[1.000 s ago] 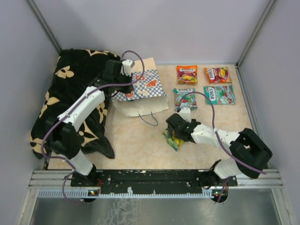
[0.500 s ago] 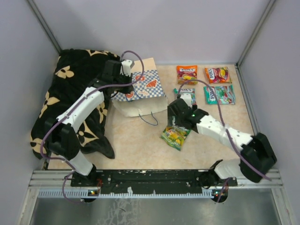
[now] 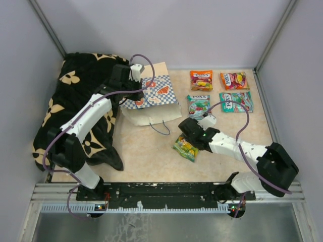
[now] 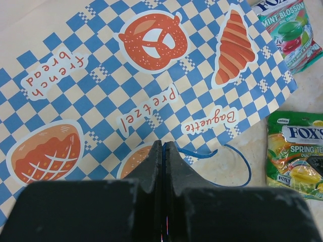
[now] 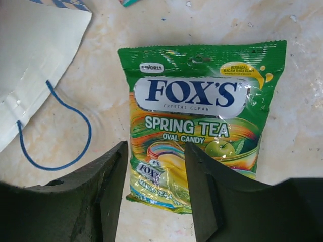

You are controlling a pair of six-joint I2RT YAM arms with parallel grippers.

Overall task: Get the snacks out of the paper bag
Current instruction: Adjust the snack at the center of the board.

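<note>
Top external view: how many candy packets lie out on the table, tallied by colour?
orange packet: 1
red packet: 1
teal packets: 2
green packet: 1
Total: 5

Bright, even overhead light, soft faint shadows, sharp focus throughout.
</note>
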